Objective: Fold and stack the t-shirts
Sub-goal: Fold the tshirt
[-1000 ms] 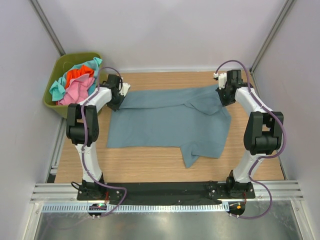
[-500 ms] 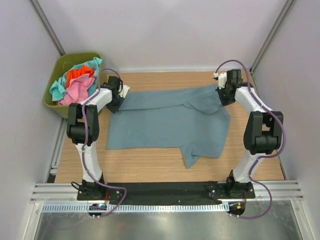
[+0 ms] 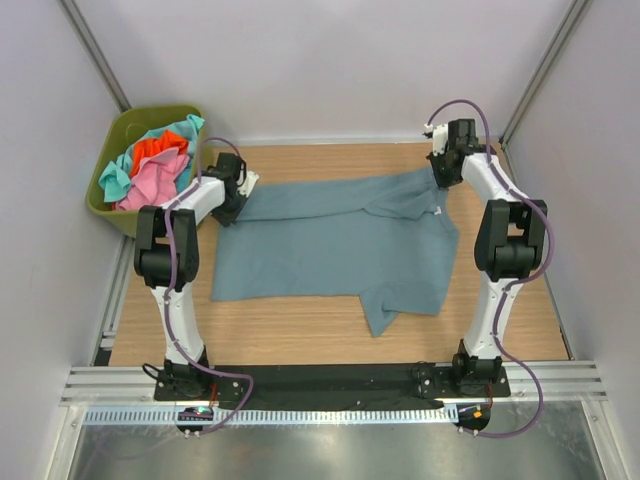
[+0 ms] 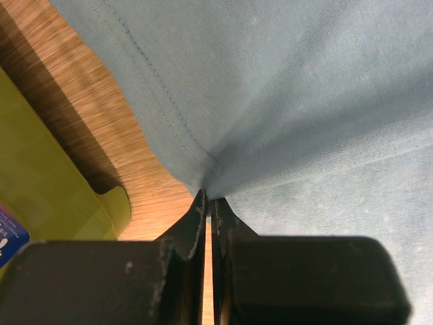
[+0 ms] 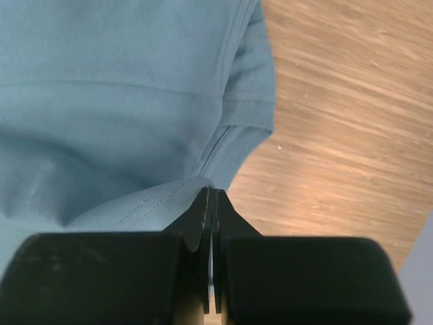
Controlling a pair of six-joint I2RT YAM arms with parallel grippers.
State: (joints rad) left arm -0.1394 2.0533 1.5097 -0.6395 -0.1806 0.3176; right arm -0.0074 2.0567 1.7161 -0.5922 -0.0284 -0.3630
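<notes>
Wooden table [image 3: 300,335]. Far left: olive bin [image 3: 108,212] with spare t-shirts [image 3: 152,172] inside. My left end effector [image 4: 210,203]: clamped on slate-blue t-shirt [image 3: 330,250] hem, unmoved. Shirt partly folded between my arms. My right end effector [image 5: 211,196]: pinching the opposite edge, shifted farther back since.

Wood table [image 3: 330,340], light brown w/ thin lines in it. Green plastic bin [image 3: 122,135] sits just off the table's far left corner. White walls [image 3: 330,60] stand round the table on 3 sides. Shiny metal rails [image 3: 100,385] & a grey metal sheet [image 3: 330,450] run along the table's near edge.
</notes>
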